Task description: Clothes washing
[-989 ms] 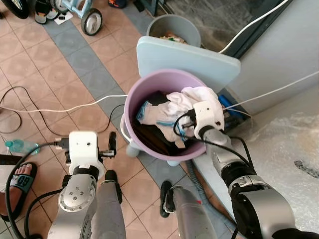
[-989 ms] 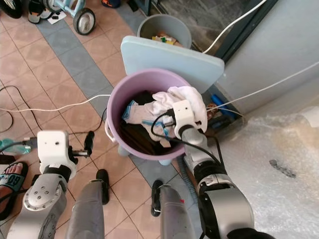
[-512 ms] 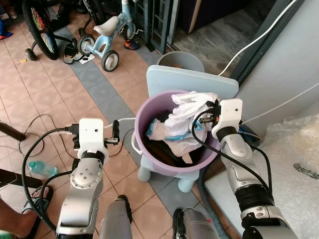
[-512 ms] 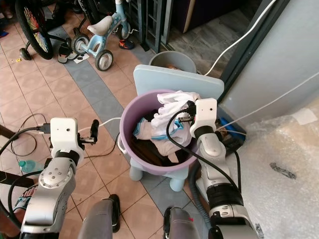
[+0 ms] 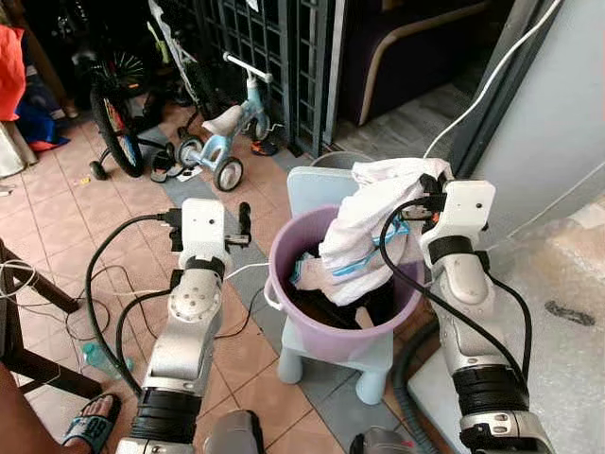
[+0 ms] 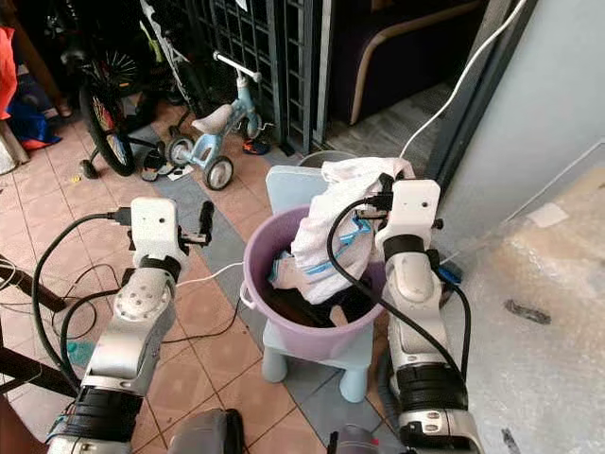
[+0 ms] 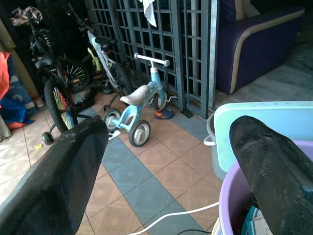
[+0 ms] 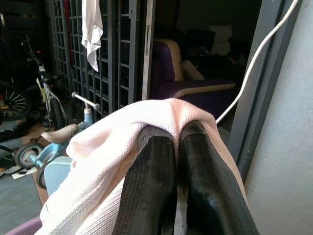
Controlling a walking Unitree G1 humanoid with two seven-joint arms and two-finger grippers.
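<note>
A purple laundry bucket [image 5: 333, 333] stands on a pale blue child's chair [image 5: 376, 364] and holds dark clothes. My right gripper [image 5: 427, 182] is shut on a white garment [image 5: 364, 222], which hangs lifted above the bucket's far rim with its blue-trimmed lower part still inside. In the right wrist view the cloth [image 8: 105, 161] drapes over both closed fingers [image 8: 151, 186]. My left gripper [image 5: 243, 216] is open, raised to the left of the bucket, holding nothing; its fingers [image 7: 63, 176] stand wide apart in the left wrist view.
A grey bin [image 5: 340, 159] sits behind the chair. Children's bikes [image 5: 219, 132] and a metal grille [image 5: 274, 47] stand at the back left. Cables [image 5: 113, 293] trail over the tiled floor. A grey wall [image 5: 548, 104] and plastic-wrapped surface [image 5: 567, 284] lie to the right. A person's foot in a sandal [image 5: 90, 426] shows bottom left.
The camera has tilted up. My right gripper has lifted the white garment higher out of the bucket. The left arm has risen beside the bucket.
</note>
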